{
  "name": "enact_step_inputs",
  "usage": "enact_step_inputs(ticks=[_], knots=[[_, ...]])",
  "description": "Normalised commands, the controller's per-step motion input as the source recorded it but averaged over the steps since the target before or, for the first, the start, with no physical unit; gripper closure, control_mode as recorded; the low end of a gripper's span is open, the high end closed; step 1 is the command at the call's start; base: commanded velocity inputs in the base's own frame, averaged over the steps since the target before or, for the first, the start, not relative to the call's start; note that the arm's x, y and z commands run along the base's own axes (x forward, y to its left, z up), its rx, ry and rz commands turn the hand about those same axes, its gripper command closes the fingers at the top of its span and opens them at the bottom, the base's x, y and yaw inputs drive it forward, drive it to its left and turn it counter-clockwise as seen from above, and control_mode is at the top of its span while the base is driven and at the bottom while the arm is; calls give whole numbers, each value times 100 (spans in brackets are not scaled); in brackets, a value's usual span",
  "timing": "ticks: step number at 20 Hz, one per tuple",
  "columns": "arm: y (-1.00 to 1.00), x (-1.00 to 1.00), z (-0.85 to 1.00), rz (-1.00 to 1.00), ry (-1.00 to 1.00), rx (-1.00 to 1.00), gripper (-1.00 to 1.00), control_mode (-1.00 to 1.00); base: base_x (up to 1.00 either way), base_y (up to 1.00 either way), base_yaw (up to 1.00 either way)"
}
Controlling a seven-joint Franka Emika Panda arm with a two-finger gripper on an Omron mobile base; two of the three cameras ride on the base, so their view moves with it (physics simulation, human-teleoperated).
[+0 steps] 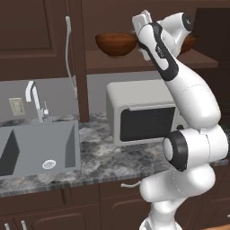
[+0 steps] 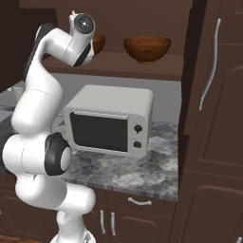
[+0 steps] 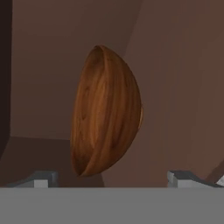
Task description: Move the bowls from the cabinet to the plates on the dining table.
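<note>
A home kitchen, rendered rather than real. The gripper (image 3: 109, 179) is up at the open shelf of a dark brown wall cabinet (image 2: 209, 85), where a wooden bowl (image 3: 105, 111) sits just ahead of it and another (image 2: 147, 48) further along. Directly below the gripper, a white microwave (image 2: 109, 121) stands on a grey veined marble counter (image 1: 112, 157). Well off to its left and lower down, a steel sink (image 1: 36, 148) with a tall faucet (image 1: 35, 101), and a wall outlet (image 1: 16, 106).
</note>
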Motion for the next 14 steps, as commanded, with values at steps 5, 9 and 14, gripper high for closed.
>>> enact_step_inputs(ticks=[5,9,14], knots=[[3,37,-12,1,0,0,-100,-100,0,0,0],[5,37,-16,1,0,0,-100,-100,0,0,0],[6,40,-17,0,0,0,-100,-100,0,0,0]])
